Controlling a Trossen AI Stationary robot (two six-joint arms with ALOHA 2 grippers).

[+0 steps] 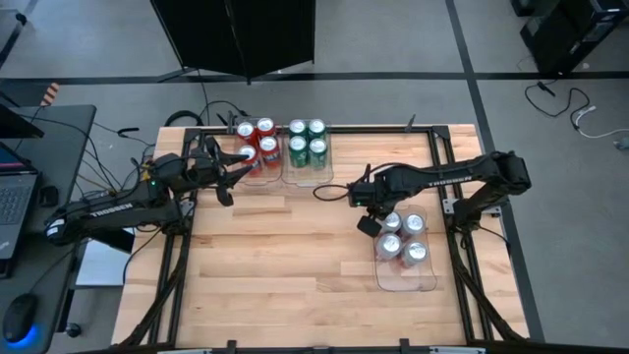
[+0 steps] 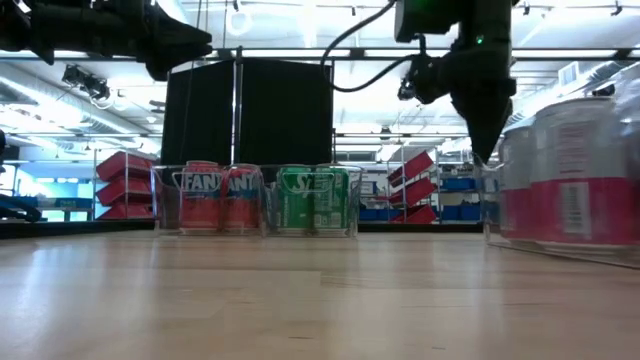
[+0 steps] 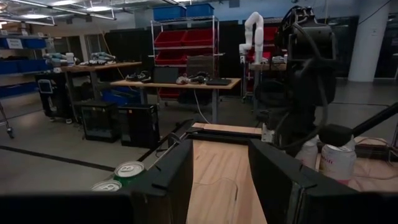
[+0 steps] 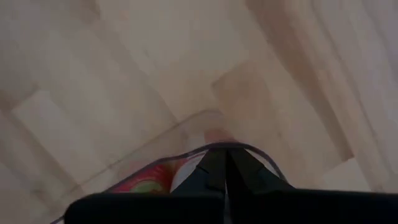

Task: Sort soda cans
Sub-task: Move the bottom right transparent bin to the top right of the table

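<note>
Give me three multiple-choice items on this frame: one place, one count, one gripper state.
1. Where is the tray of silver-white cans?
A. right side of the table
B. left rear corner
C. centre front
2. How many green cans show in their tray?
A. two
B. four
C. six
3. How are the right gripper fingers?
A. wide open
B. shut on a red can
C. shut on a tray's rim

Key: 1 A, the high view shows it beside the right arm; 2 B, four tops sit in a square; 3 C, the right wrist view shows the fingertips together with a tray's rim between.

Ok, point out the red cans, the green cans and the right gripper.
red cans (image 1: 257, 140), high view, tops of the group.
green cans (image 1: 307, 139), high view, tops of the group.
right gripper (image 1: 367, 225), high view, shut fingertips.
</note>
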